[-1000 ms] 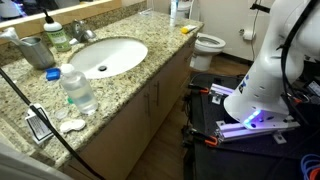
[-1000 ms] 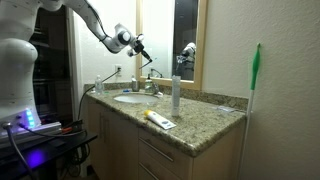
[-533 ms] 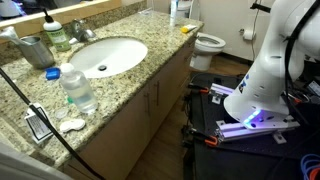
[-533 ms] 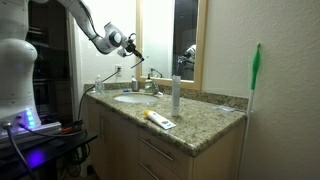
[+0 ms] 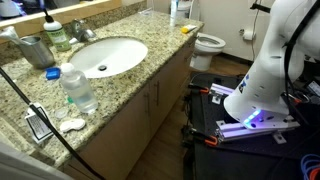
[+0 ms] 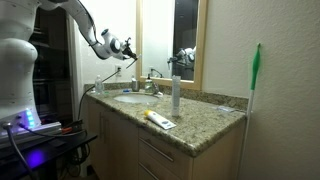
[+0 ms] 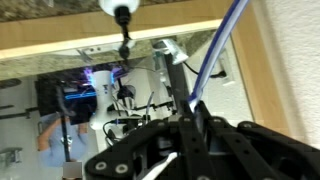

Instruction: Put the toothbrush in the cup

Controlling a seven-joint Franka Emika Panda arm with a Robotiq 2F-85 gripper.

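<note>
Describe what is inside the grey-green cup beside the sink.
A white object shows above the rim of the cup. Its lower inside is hidden by its own wall, so small contents cannot be ruled out.

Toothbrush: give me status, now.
Claw shut on toothbrush, high over the counter. Cup upright beside the faucet, toothbrush not in it yet. Water bottle near cup, clear of its mouth.
</note>
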